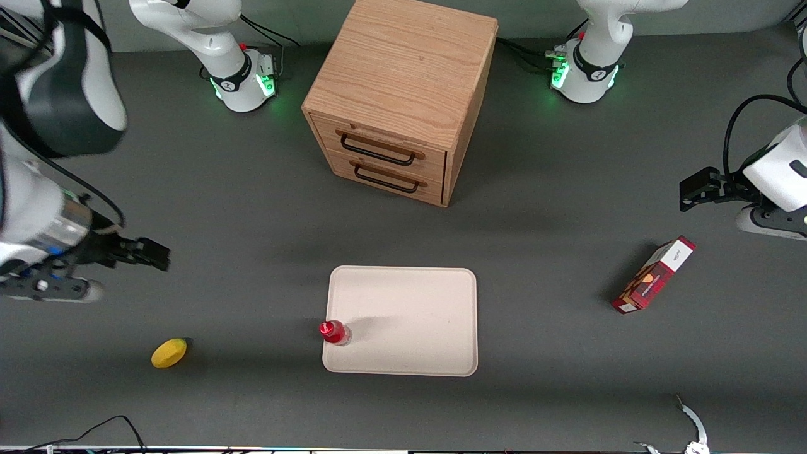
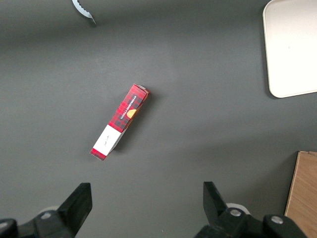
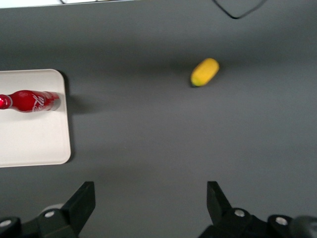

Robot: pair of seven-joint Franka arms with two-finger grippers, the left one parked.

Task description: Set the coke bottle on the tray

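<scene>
Low in the front view, left of centre, the coke bottle [image 1: 333, 331] is seen upright on the tray [image 1: 416, 302], close to its rim, so the task appears done. At mid-left, the gripper [image 1: 165, 255] is held apart and empty, well away.

Red coke bottle [image 1: 333, 331] with white script, cream-beige tray [image 1: 416, 296], yellow lemon [image 1: 169, 352], red plaid-and-white carton [image 1: 654, 275], oak drawer cabinet [image 1: 403, 94], dark grey tabletop [image 1: 555, 378], black tool [image 1: 146, 253] at the working arm's edge.
</scene>
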